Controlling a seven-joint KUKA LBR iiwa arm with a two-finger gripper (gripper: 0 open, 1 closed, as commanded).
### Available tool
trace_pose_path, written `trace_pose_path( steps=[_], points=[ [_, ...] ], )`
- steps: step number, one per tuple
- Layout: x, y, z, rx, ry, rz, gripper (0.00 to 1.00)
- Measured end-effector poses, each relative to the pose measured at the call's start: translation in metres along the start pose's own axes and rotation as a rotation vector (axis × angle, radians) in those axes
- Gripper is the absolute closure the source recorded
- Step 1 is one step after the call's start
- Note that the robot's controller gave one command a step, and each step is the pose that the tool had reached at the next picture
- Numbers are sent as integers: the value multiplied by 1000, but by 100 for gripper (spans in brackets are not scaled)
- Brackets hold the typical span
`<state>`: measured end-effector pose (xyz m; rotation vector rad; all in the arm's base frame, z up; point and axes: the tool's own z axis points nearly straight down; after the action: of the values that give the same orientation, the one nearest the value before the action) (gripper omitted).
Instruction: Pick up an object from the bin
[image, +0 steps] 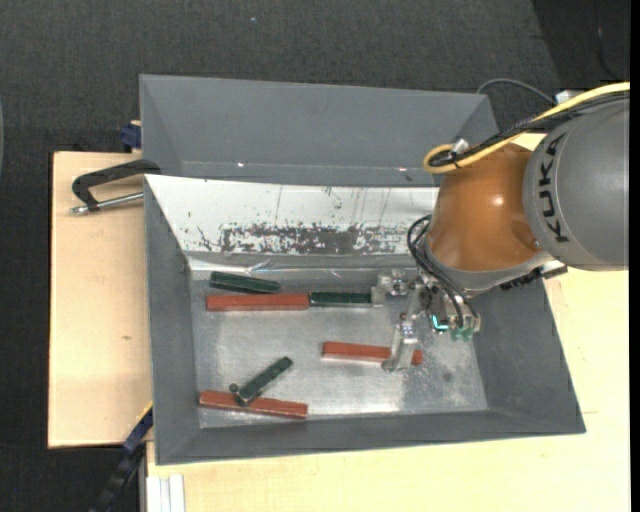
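In bin's (165, 330) right half | arm (480, 215) lowered at red bar's (350, 351) right end | grip: cannot tell

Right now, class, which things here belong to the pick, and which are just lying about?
Job in hand:
gripper
middle red bar, its right end at the gripper
bin

Lying about:
back red bar
back-left green bar
back-middle green bar
tilted green bar
front red bar
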<state>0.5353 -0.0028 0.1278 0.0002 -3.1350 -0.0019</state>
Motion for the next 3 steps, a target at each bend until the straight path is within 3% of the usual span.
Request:
trace_pose_path(
  steps=[1, 2, 3],
  points=[
    [-2, 0, -4, 0, -7, 0, 0],
    [16, -44, 57, 0, -6, 171, 100],
    [16, -44, 57, 0, -6, 171, 100]
  ],
)
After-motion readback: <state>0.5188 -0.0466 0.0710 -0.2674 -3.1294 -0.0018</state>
